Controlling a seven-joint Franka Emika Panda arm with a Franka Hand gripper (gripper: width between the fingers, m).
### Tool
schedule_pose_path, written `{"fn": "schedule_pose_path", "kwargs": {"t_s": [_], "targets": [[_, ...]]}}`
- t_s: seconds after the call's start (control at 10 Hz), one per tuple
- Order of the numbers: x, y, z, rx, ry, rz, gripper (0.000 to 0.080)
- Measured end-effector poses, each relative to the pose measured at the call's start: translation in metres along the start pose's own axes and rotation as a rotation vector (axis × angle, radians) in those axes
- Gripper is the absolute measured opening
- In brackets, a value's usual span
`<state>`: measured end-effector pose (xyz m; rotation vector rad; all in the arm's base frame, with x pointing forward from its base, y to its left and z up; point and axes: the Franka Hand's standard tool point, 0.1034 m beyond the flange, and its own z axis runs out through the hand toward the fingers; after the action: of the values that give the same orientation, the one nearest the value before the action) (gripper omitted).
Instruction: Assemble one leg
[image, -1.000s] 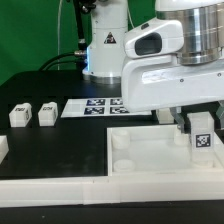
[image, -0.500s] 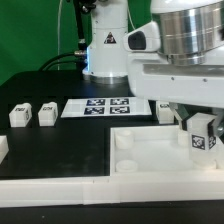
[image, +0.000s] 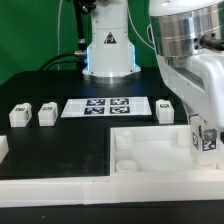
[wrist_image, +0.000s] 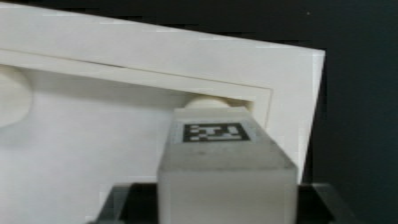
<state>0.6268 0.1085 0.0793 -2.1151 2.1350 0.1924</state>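
Observation:
My gripper (image: 205, 133) is shut on a leg (image: 207, 142), a white block with a black-and-white marker on the face toward the camera. It holds the leg upright over the corner of the large white tray (image: 150, 150) at the exterior view's right. In the wrist view the leg (wrist_image: 222, 165) fills the space between my dark fingers (wrist_image: 135, 202), and its end points at a round corner socket (wrist_image: 210, 101) of the tray (wrist_image: 125, 75). Whether the leg touches the socket is hidden. Three more legs (image: 20, 115) (image: 46, 114) (image: 166, 109) stand on the black table.
The marker board (image: 108, 106) lies behind the tray. The robot's base (image: 108, 50) stands at the back. A white part (image: 2, 150) shows at the left edge. A low white rim (image: 50, 188) runs along the front.
My gripper has turned the leg in place. The marker board and the leg behind the tray, covered before, now show.

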Motion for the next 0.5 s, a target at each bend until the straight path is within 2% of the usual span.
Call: {"fn": "schedule_pose_path", "kwargs": {"t_s": [0.1, 0.2, 0.3, 0.4, 0.5], "targets": [[0.000, 0.000, 0.000, 0.000, 0.000, -0.024, 0.0367], [0.000, 0.000, 0.000, 0.000, 0.000, -0.032, 0.0548], [-0.002, -0.001, 0.001, 0.009, 0.006, -0.120, 0.0548], [-0.009, 0.001, 0.004, 0.024, 0.012, -0.244, 0.0628], [-0.016, 0.003, 0.004, 0.020, 0.014, -0.360, 0.0643]]}}
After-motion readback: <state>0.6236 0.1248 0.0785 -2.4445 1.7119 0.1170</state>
